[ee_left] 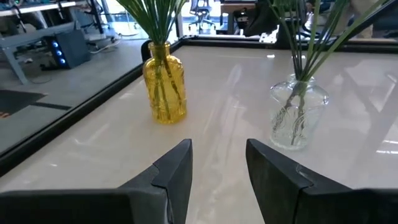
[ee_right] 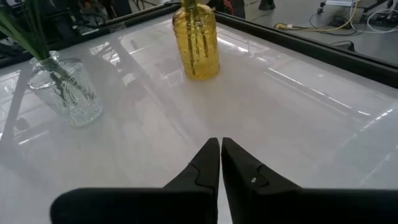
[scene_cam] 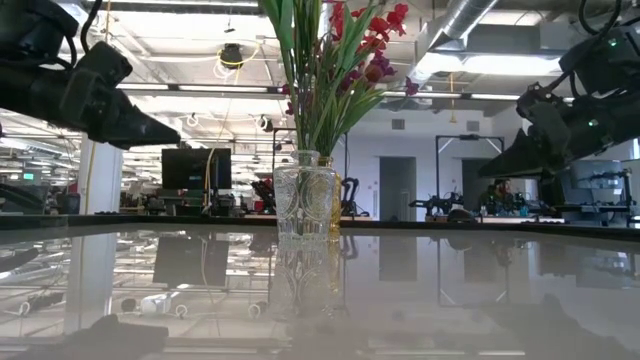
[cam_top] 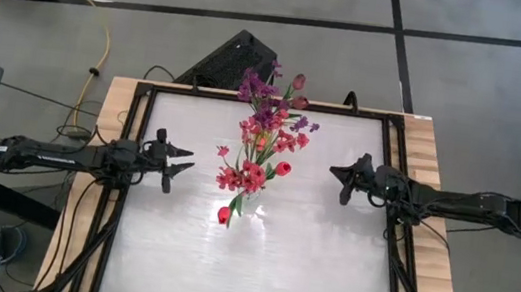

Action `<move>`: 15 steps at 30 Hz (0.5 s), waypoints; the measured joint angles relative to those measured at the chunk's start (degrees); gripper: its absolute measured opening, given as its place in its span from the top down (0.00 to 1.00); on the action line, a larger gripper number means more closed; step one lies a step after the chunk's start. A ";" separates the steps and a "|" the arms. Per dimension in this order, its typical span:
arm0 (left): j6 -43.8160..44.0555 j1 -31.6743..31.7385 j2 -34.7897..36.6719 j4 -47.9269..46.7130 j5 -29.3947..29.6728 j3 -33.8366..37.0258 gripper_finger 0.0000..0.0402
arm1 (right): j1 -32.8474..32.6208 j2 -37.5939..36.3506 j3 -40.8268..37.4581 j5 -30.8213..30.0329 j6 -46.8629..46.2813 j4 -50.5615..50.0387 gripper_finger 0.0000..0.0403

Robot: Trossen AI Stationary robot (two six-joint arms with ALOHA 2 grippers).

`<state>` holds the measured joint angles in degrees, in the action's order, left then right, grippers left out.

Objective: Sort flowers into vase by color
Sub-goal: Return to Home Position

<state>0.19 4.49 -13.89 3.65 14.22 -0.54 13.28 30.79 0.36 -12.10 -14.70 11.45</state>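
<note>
Standing in vases (scene_cam: 303,200), the flowers (cam_top: 258,151) are sitting between the open, empty left end effector (cam_top: 188,160) and the closed, empty right end effector (cam_top: 335,172).

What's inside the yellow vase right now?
Green stems stand inside the yellow vase, visible through its glass. From above, purple blossoms cover its mouth, so the stem count is hidden.

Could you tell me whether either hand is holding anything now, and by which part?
Nothing is held: the left hand is open and empty, the right hand shut on nothing, both clear of the flowers.
</note>
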 joint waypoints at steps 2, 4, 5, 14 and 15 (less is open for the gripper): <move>0.00 0.00 0.04 0.12 -0.02 0.00 0.65 | -0.02 0.00 0.00 0.00 0.02 0.01 0.88; 0.00 0.00 0.04 0.14 -0.02 0.02 0.65 | -0.02 0.00 0.00 0.00 0.08 -0.19 0.88; 0.00 0.00 0.02 0.14 -0.02 0.02 0.65 | -0.02 0.00 0.00 0.00 0.11 -0.32 0.88; 0.00 0.00 0.02 0.14 -0.02 0.07 0.65 | -0.04 0.00 -0.04 0.02 0.13 -0.79 0.88; 0.00 0.00 0.02 0.14 -0.04 0.09 0.65 | -0.04 0.00 -0.04 0.02 0.12 -0.82 0.88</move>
<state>0.19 4.49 -13.87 3.79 14.18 -0.45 13.23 30.79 0.32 -12.08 -14.57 10.63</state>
